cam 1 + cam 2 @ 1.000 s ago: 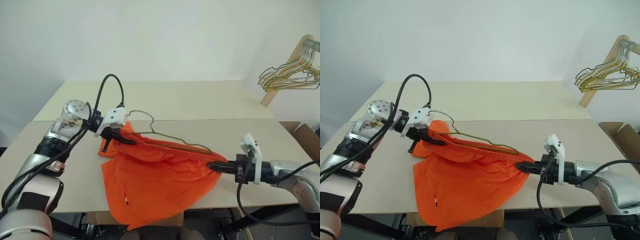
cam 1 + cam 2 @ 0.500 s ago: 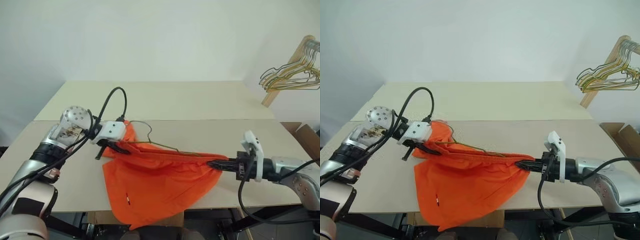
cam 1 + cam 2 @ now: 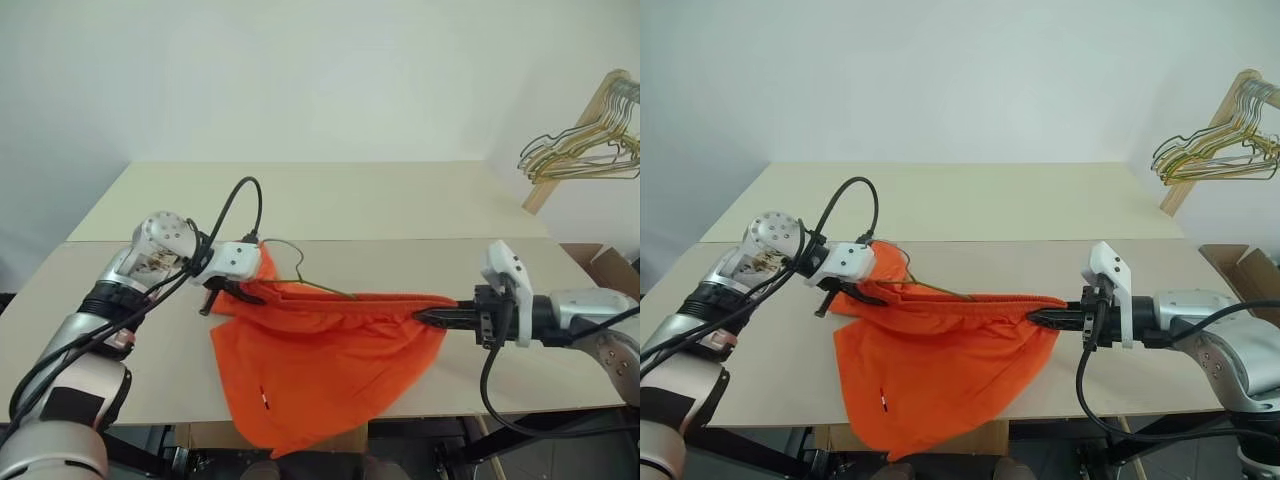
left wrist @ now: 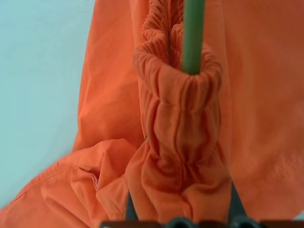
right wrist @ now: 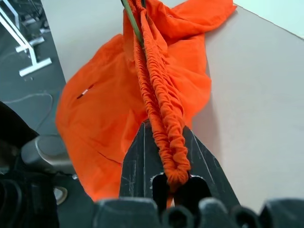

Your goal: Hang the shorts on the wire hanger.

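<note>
The shorts [image 3: 320, 365] are stretched between the two claws above the front edge of the counter [image 3: 400, 205], with the gathered waistband [image 5: 159, 99] pulled into a taut band and the legs draped down over the counter's front edge. A small white tag mark [image 3: 263, 397] is seen near the lower hem. The left claw [image 3: 243, 294] is pressed together on the left end of the waistband, bunched fabric being pinched between its fingers [image 4: 130, 209]. The right claw [image 3: 1040, 318] holds the right end of the waistband, which is seen lying between its fingers [image 5: 137, 161]; these are set slightly apart around the fabric. The wire hanger [image 3: 300, 277] is threaded inside the waistband, with its curved hook rising out of the fabric just beside the left claw and one thin arm visible along the band. A bunch of other hangers [image 3: 585, 145] is seen on a wooden rack [image 3: 570, 140] at the far right, well apart from the shorts.
</note>
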